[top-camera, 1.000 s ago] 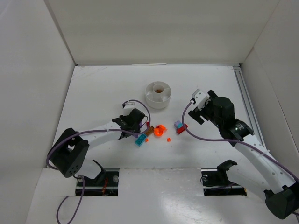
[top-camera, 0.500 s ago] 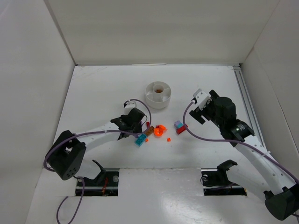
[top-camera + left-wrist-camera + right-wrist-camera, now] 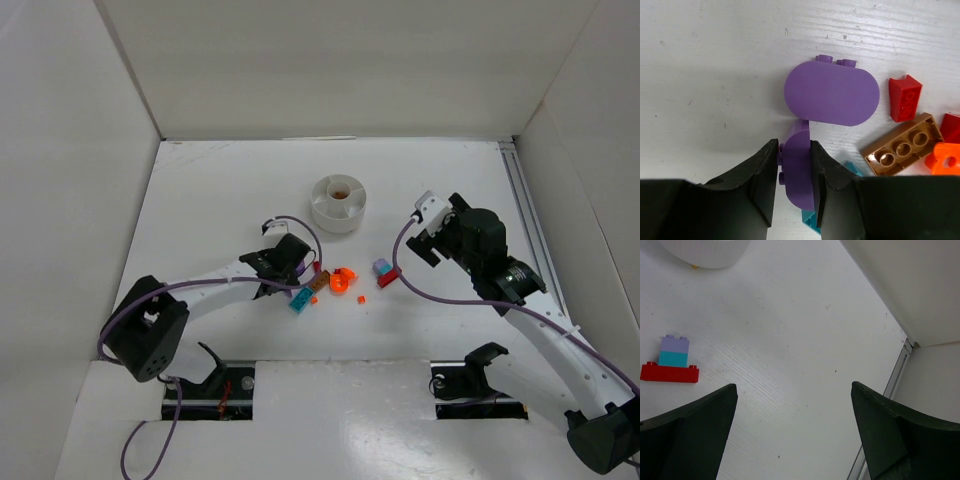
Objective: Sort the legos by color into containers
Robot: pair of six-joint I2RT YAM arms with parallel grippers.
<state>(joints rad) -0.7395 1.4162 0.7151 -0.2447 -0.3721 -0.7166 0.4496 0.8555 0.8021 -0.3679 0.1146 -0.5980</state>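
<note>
My left gripper (image 3: pixel 794 165) is shut on a small purple lego (image 3: pixel 799 172) that stands on edge between the fingers, on the table. A larger purple oval lego (image 3: pixel 832 93) lies flat just beyond it. A red brick (image 3: pixel 905 97), a brown brick (image 3: pixel 904 146), an orange piece (image 3: pixel 946 157) and a teal piece (image 3: pixel 812 220) lie close by. From above, this cluster (image 3: pixel 335 283) sits in front of the round white dish (image 3: pixel 339 203). My right gripper (image 3: pixel 795 390) hangs open and empty, right of a lilac, teal and red stack (image 3: pixel 672 360).
A tiny orange piece (image 3: pixel 361 298) lies alone near the cluster. White walls (image 3: pixel 80 150) enclose the table on three sides, and a metal rail (image 3: pixel 525 210) runs along the right edge. The dish's wall (image 3: pixel 705 252) shows in the right wrist view's top left.
My left gripper's jaws have closed in on the small purple lego. The right arm has barely moved, and its jaws stay wide.
</note>
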